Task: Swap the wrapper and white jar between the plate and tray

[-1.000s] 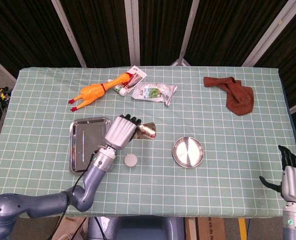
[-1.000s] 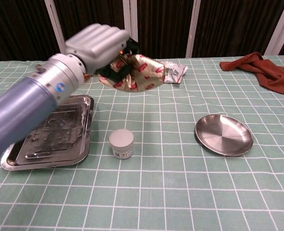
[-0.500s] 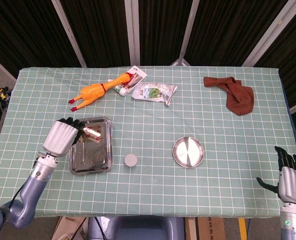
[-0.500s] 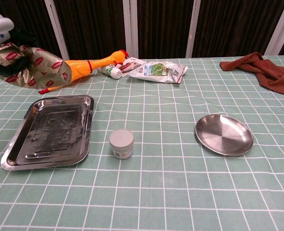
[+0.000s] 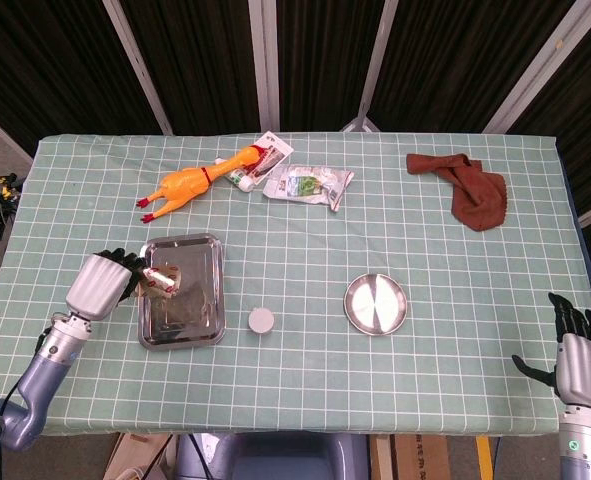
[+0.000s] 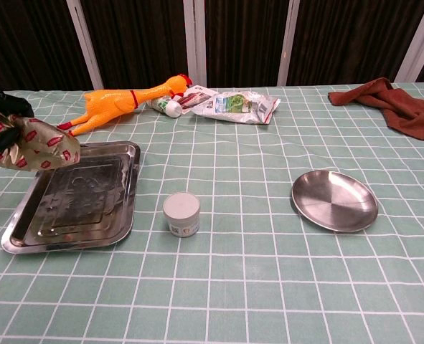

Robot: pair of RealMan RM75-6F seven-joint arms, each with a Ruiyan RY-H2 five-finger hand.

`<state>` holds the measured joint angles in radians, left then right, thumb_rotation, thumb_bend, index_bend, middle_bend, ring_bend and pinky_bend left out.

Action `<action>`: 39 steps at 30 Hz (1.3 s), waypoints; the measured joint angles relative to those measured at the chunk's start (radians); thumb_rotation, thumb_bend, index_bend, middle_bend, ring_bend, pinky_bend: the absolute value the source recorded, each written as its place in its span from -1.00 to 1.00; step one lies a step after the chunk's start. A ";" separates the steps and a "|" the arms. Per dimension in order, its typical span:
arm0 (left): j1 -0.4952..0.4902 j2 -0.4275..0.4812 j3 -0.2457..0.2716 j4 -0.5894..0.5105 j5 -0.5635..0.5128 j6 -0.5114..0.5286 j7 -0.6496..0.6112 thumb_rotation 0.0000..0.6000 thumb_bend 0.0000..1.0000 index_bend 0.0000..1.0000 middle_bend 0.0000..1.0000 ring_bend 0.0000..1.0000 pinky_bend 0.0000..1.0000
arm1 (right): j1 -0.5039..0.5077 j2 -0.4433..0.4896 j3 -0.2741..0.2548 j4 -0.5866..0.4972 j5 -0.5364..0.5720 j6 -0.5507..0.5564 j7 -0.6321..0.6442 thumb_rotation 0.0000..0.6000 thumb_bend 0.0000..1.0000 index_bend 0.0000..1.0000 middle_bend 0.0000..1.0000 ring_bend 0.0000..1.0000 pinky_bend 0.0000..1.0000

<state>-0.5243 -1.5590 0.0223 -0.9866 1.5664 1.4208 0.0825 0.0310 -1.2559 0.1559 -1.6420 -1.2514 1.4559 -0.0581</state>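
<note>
My left hand (image 5: 100,284) grips a shiny gold wrapper with red marks (image 5: 161,284) (image 6: 31,143) at the left edge of the steel tray (image 5: 200,322) (image 6: 82,215), well above the tray floor. In the chest view only the dark fingers and a bit of the pale body of that hand show at the left border. The white jar (image 5: 262,320) (image 6: 181,213) stands on the cloth between the tray and the round steel plate (image 5: 376,304) (image 6: 334,200), which holds nothing. My right hand (image 5: 579,351) hangs off the table's near right corner with its fingers spread, holding nothing.
A yellow rubber chicken (image 5: 190,181) (image 6: 118,100), a tube and printed packets (image 5: 305,183) (image 6: 229,104) lie along the far side. A brown cloth (image 5: 472,187) (image 6: 398,105) lies crumpled at the far right.
My left hand carried the wrapper from above the jar leftward past the tray, then lowered it to the tray's left edge. The right hand barely moved.
</note>
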 measured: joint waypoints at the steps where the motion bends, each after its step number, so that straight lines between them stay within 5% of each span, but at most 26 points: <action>1: 0.003 -0.019 0.002 0.031 0.003 -0.003 -0.020 1.00 0.29 0.01 0.09 -0.05 0.35 | 0.000 0.000 0.000 0.000 0.000 0.000 0.000 1.00 -0.69 -0.79 -0.77 -0.72 -1.00; 14: 0.001 -0.201 -0.008 0.278 0.023 -0.031 -0.177 1.00 0.25 0.01 0.03 -0.16 0.27 | -0.001 0.002 0.002 0.001 0.004 0.000 0.003 1.00 -0.69 -0.79 -0.77 -0.72 -1.00; 22: -0.001 -0.254 -0.002 0.353 0.033 -0.057 -0.239 1.00 -0.31 -0.10 -0.26 -0.45 -0.11 | -0.001 0.005 0.004 -0.001 0.006 -0.002 0.009 1.00 -0.69 -0.79 -0.77 -0.72 -1.00; 30: -0.002 -0.202 0.003 0.256 0.035 -0.078 -0.230 1.00 -0.53 -0.23 -0.52 -0.72 -0.38 | 0.000 0.006 -0.001 -0.007 0.002 -0.005 0.004 1.00 -0.69 -0.79 -0.77 -0.72 -1.00; 39: 0.010 -0.030 -0.011 -0.080 0.007 -0.094 -0.112 1.00 -0.61 -0.32 -0.71 -0.89 -0.58 | -0.001 0.007 -0.003 -0.012 -0.003 0.001 -0.004 1.00 -0.69 -0.79 -0.77 -0.72 -1.00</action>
<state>-0.5145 -1.5891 0.0109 -1.0670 1.5732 1.3269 -0.0297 0.0300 -1.2493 0.1526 -1.6541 -1.2545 1.4565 -0.0625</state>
